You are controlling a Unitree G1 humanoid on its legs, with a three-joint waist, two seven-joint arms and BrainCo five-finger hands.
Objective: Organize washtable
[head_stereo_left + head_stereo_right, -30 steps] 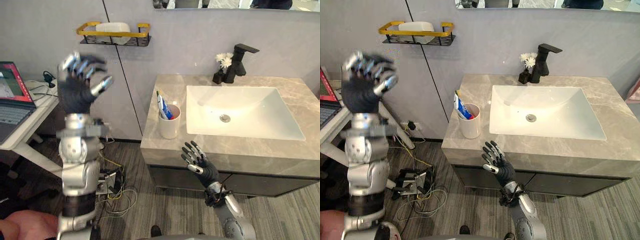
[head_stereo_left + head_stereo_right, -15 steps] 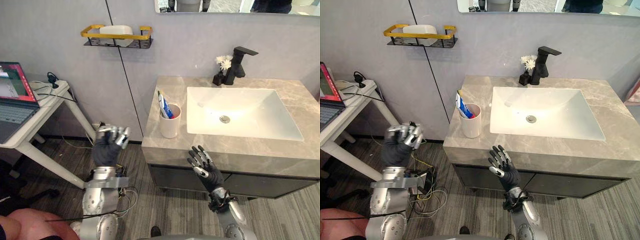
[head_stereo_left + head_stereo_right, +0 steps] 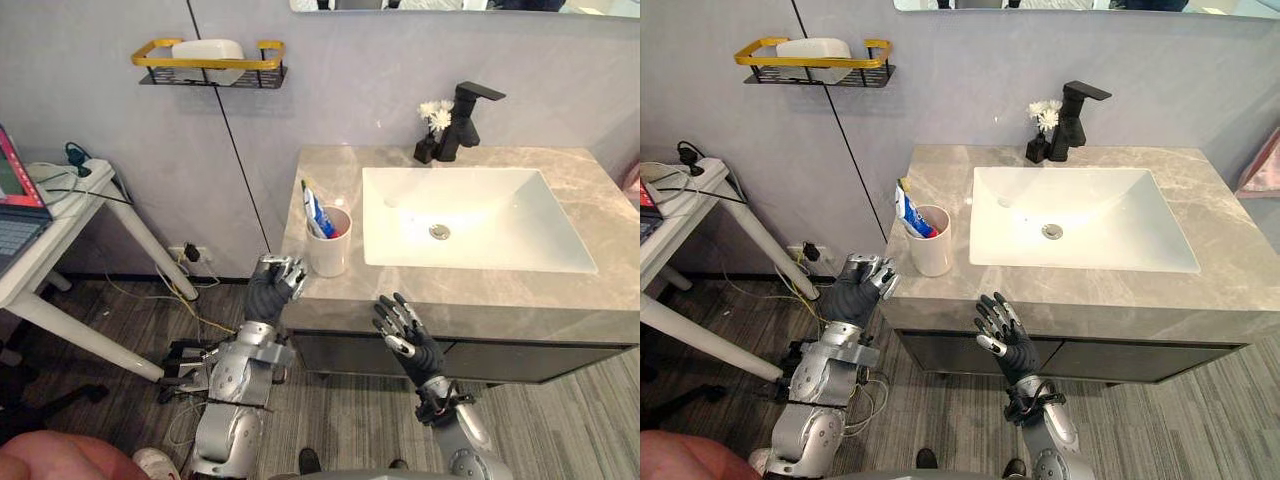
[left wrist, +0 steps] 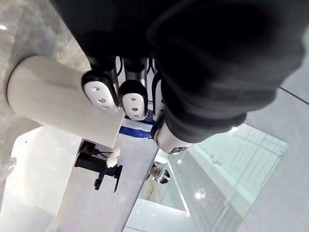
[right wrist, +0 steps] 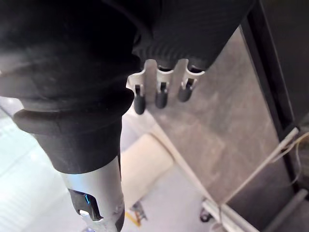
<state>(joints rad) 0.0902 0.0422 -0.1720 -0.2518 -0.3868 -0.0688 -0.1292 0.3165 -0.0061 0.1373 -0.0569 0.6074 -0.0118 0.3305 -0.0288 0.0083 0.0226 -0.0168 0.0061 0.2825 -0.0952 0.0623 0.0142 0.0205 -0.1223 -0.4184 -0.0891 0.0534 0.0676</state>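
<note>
A white cup (image 3: 328, 245) stands on the grey marble washtable (image 3: 330, 165), left of the white basin (image 3: 470, 215). A blue-and-white toothpaste tube (image 3: 315, 210) leans in the cup. My left hand (image 3: 272, 287) hovers at the table's front left corner, just left of the cup and below it, with its fingers curled on nothing. The cup (image 4: 53, 101) shows close past its fingertips (image 4: 133, 99) in the left wrist view. My right hand (image 3: 405, 335) is in front of the table's front edge, open with its fingers spread.
A black tap (image 3: 468, 118) and a small dark vase of white flowers (image 3: 432, 125) stand behind the basin. On the wall a yellow-railed rack (image 3: 208, 62) holds a white soap. A white side table (image 3: 50, 250) stands at the left, with cables on the floor beneath.
My left arm has dropped from high up at the left to the washtable's front left corner beside the cup. The camera has shifted. My right hand has barely moved.
</note>
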